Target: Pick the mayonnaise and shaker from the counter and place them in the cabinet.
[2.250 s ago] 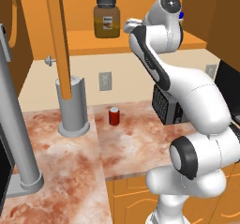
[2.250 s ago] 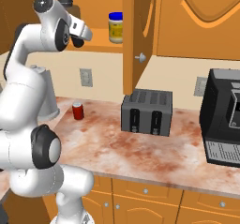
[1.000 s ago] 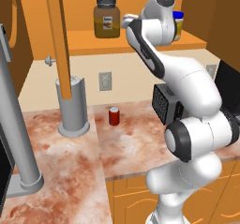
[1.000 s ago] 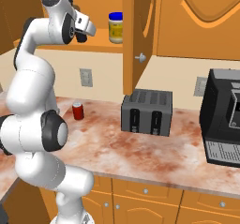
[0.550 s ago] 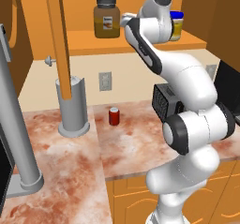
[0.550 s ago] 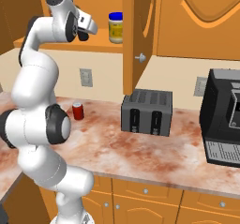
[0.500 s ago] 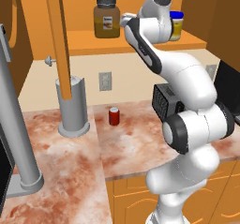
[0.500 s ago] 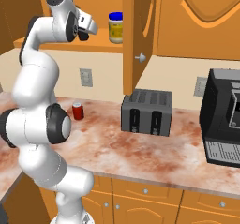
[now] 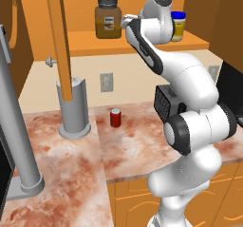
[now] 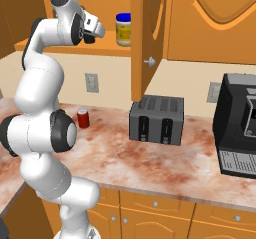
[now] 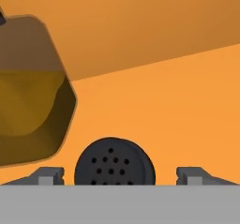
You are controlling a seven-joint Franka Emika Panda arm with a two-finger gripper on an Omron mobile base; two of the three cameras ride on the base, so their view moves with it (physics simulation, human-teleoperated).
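Observation:
The black shaker [image 11: 115, 162] stands on the cabinet's orange shelf [image 11: 178, 106], its holed top seen between the two tips of my gripper [image 11: 121, 175]. The jaws stand wide apart and do not touch it. In the right base view the gripper [image 10: 94, 33] reaches into the cabinet [image 10: 107, 48] above the counter. The mayonnaise [image 10: 123, 29], a pale-yellow jar with a blue lid, stands on the same shelf [image 9: 85, 43] to the right of the hand; in the left base view the mayonnaise [image 9: 178, 25] peeks out behind the arm.
A large amber jar [image 9: 108, 18] with a dark lid stands on the shelf just left of the hand, close to the shaker [image 11: 28, 92]. The open cabinet door [image 10: 142, 38] hangs right of the mayonnaise. On the counter are a red can [image 10: 83, 118], a toaster [image 10: 156, 119] and a black coffee machine [image 10: 240, 133].
The jaws are open around the shaker, which stands free on the shelf. The arm has hardly moved in the last half second.

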